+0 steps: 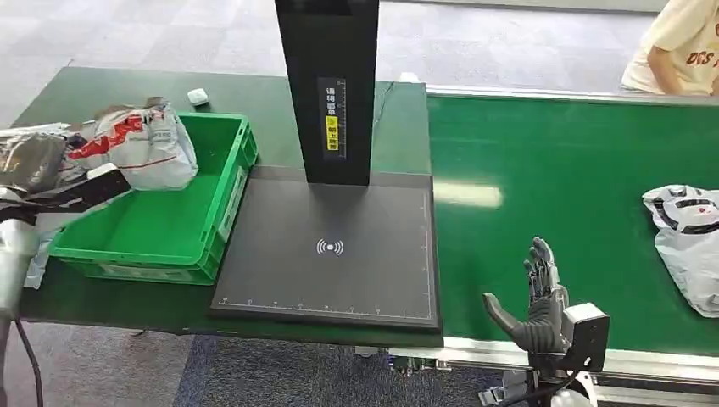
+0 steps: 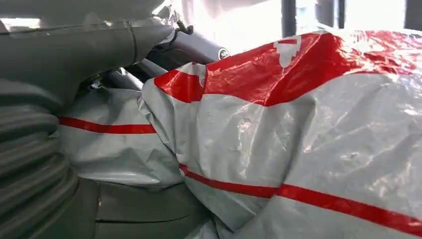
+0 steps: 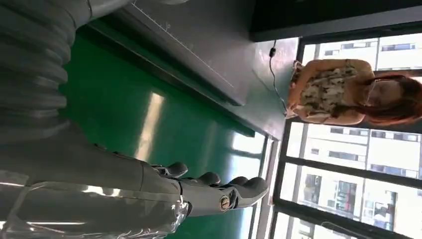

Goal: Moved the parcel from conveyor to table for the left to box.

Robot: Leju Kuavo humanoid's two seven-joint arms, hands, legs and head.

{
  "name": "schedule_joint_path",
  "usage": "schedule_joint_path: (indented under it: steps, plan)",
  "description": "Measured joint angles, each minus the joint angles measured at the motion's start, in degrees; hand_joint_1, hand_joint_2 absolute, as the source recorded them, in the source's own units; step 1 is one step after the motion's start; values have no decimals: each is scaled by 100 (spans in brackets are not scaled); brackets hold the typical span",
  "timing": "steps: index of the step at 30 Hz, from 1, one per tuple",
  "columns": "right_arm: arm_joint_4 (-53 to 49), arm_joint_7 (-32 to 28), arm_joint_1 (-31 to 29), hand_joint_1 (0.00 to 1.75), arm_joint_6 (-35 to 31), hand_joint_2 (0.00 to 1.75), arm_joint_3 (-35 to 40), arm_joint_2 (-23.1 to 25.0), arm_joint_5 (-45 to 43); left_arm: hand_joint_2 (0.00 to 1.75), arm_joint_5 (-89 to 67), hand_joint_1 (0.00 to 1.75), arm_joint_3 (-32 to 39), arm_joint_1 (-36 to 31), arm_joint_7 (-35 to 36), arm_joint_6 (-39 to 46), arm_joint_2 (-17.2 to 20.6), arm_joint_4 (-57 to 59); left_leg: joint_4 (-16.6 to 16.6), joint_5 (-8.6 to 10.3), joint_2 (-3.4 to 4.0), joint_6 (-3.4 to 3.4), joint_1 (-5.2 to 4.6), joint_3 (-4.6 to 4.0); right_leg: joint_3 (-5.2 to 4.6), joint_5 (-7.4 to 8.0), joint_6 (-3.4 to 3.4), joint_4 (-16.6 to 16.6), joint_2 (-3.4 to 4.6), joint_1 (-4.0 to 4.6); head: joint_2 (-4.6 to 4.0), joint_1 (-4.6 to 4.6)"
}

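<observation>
Now, step: we held the grey-and-red plastic parcel (image 1: 144, 144) in our left hand (image 1: 102, 182) over the green plastic crate (image 1: 161, 225).
Right hand (image 1: 538, 297): spread, empty.
Next: we judged release into crate.

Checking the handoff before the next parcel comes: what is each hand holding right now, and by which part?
The left hand grips a grey-and-red parcel by its near end, over the green box. The right hand holds nothing.

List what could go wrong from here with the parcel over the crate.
The left hand holds the grey-and-red parcel over the far left corner of the green crate, partly past its rim; released there, it might slide outside. Another parcel lies on the conveyor beyond the open right hand and could go unpicked.
</observation>
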Motion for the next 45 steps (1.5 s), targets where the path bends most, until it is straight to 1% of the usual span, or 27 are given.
schedule_joint_path:
  steps: [3,4,5,10,16,22,28,32,35,39,43,45]
  plan:
    - [0,2,18,0,2,175,2,0,0,175,81,175,-186,-56,-77,-57,-94,199,0,0,1,0,0,0,-1,0,0,0,1,0,0,2]
    - [2,2,21,0,4,175,2,0,0,175,96,150,-240,-65,-79,-86,-121,254,0,0,1,0,0,-1,-1,0,0,0,1,0,0,0]
    - [2,2,23,0,5,175,2,0,0,175,111,0,-303,-68,-88,-112,-158,310,0,0,1,0,0,-1,-2,0,0,0,1,0,0,2]
    - [-4,17,91,0,7,175,0,0,17,175,240,0,-498,-106,-96,31,-302,520,0,0,1,0,0,-2,-2,-1,0,0,1,0,0,0]
    - [-9,20,155,0,17,175,0,0,26,175,444,0,-592,-113,127,247,-403,666,0,0,1,0,0,-2,-1,0,0,0,1,0,0,0]
    - [-24,37,147,0,37,175,0,0,90,175,797,0,-564,-12,244,386,-444,671,0,0,1,0,0,-2,0,0,0,0,1,0,0,0]
    - [-112,90,151,0,63,175,-11,0,111,175,1200,0,-356,233,437,778,-479,485,0,-1,1,0,0,-2,-2,-1,0,0,1,0,0,2]
    - [-205,111,196,0,129,175,-66,0,116,175,1799,0,31,687,444,992,-567,-134,0,-4,3,1,-1,-2,-3,-2,0,0,2,-1,0,0]
    - [-251,131,211,0,142,175,-105,2,127,175,2318,0,386,1230,312,1003,-713,-889,0,-8,9,3,-6,-2,-3,-6,5,0,7,-7,0,-2]
    - [-284,140,218,0,142,175,-116,2,171,175,2949,0,798,2122,109,889,-1061,-2152,0,-14,13,9,-10,-2,-3,-8,9,-1,12,-11,0,2]
    - [-295,146,211,0,133,175,-103,2,210,175,3968,0,1075,2979,-358,392,-1442,-3421,0,-22,13,19,-15,-1,0,-14,18,-2,12,-15,0,-2]
    - [-295,155,205,0,131,175,-90,2,219,175,4142,0,1130,3296,-426,279,-1614,-3870,0,-22,12,20,-15,-2,1,-15,19,-3,11,-14,0,4]
